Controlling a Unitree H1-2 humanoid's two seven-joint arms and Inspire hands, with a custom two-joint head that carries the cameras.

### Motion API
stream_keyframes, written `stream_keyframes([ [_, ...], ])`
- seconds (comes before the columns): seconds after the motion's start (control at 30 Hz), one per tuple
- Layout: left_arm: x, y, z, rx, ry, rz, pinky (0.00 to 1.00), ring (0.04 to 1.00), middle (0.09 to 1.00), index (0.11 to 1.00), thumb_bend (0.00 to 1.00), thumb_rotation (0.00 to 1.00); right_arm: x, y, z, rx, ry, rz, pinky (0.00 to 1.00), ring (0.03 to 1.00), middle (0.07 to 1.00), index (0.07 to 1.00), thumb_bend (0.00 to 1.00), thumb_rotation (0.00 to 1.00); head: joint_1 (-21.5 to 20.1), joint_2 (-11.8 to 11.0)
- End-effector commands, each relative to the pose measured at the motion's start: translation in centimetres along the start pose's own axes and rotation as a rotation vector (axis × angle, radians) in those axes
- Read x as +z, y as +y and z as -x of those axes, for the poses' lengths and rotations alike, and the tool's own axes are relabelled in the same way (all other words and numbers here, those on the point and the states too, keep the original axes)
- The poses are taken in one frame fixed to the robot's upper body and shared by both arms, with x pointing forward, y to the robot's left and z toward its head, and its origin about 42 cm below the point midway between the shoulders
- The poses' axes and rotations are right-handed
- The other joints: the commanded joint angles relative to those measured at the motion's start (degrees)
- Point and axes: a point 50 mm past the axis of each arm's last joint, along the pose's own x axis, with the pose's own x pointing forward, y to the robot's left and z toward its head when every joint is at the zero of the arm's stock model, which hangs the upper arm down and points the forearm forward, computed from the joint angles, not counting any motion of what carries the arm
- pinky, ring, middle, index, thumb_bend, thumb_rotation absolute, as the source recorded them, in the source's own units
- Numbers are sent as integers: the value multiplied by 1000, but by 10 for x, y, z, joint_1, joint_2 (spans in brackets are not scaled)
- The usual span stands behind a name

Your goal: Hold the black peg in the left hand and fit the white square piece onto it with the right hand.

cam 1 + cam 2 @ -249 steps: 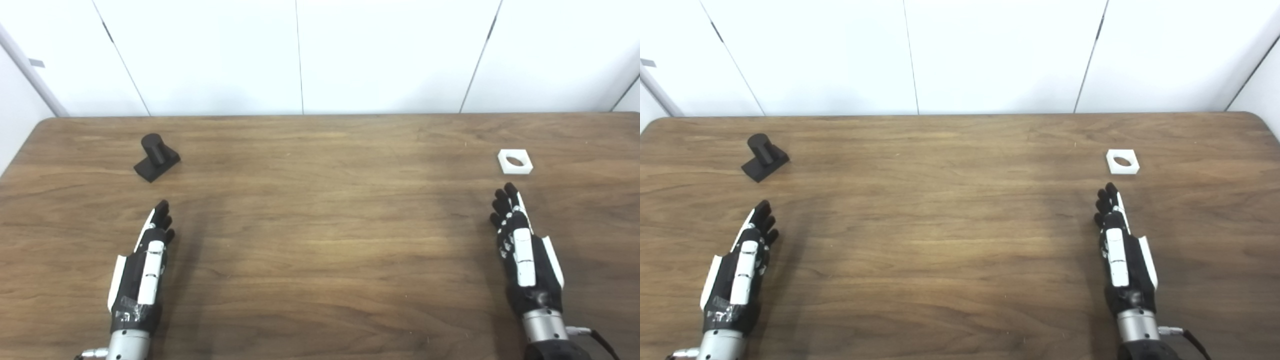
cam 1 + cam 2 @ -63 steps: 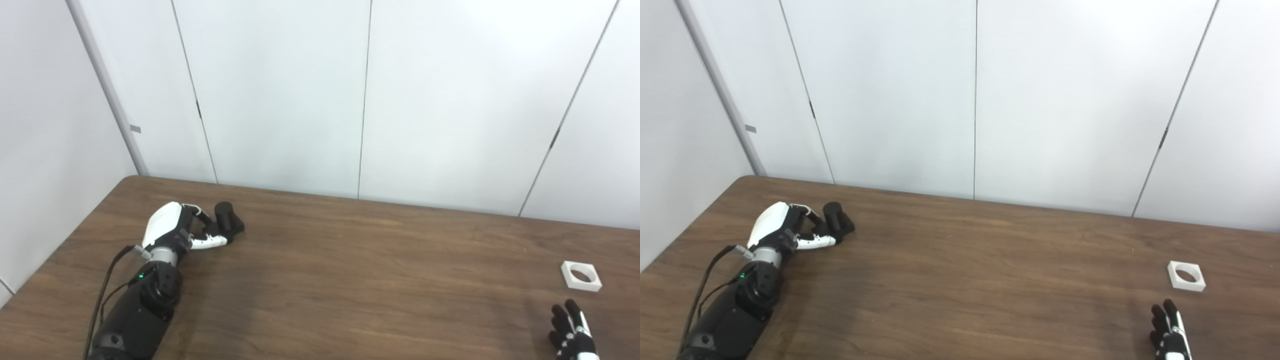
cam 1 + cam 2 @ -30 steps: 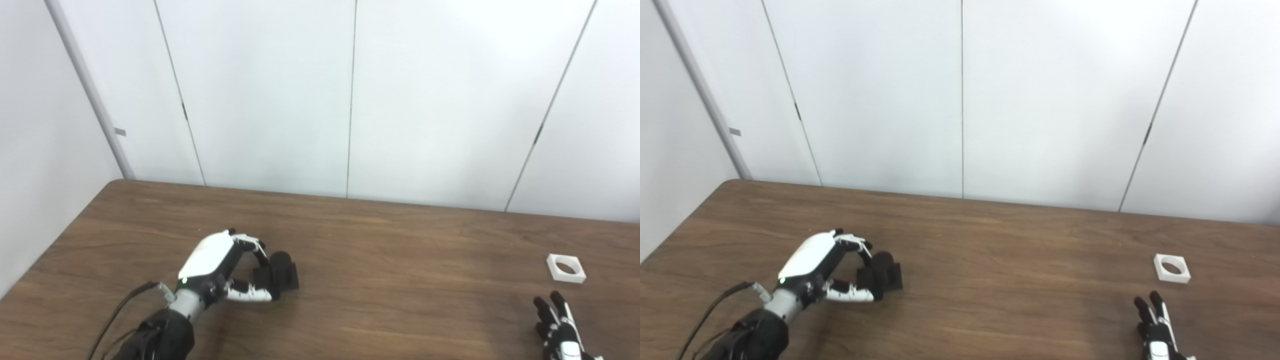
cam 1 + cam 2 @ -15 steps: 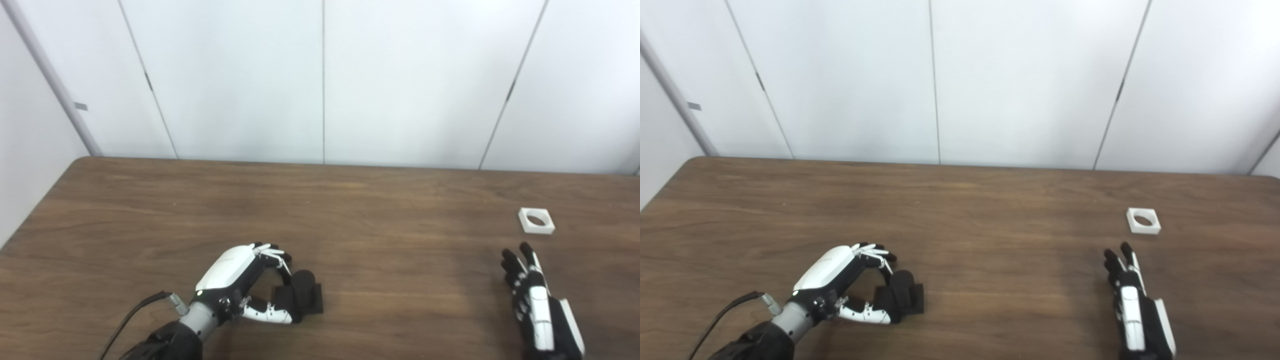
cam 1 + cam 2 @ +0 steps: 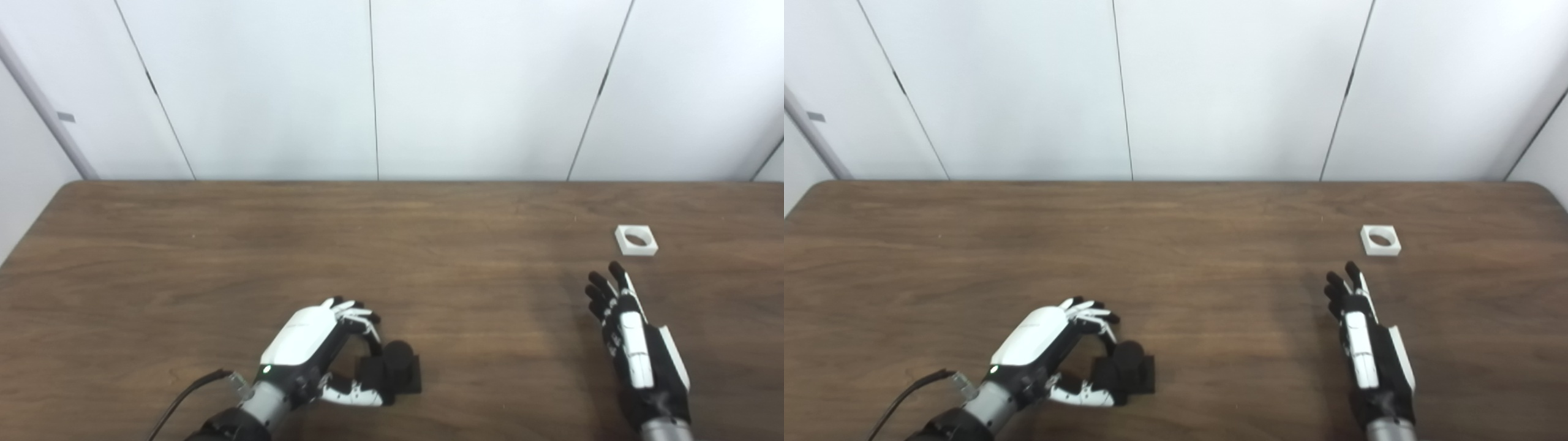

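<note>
The table (image 5: 184, 245) carries both parts. Near its front edge, the left robot hand (image 5: 306, 343) clasps the black peg (image 5: 395, 367). The right robot hand (image 5: 637, 343) lies empty, fingers spread, just short of the white square piece (image 5: 636, 239) towards the right edge; it should pinch opposite sides, leaving the hole clear.

A brown wood-grain table (image 5: 184, 245) stands against white wall panels (image 5: 478, 86) split by thin dark seams
</note>
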Motion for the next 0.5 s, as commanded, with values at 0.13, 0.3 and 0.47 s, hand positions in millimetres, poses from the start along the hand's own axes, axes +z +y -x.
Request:
stream_keyframes([
  [0.13, 9, -15, 3, -5, -36, -11, 1000, 902, 801, 484, 523, 52, 13, -5, 4, 17, -31, 25, 965, 934, 932, 950, 489, 743, -11, 3],
  [0.3, 9, -22, 3, -10, -38, 2, 1000, 904, 800, 484, 523, 52, 20, -9, 3, 15, -42, 89, 908, 920, 905, 839, 472, 638, -18, 3],
  [0.47, 9, -22, 4, -11, -33, 9, 1000, 900, 798, 484, 523, 53, 27, -11, -3, -33, -49, 105, 983, 952, 899, 759, 547, 457, -26, 3],
])
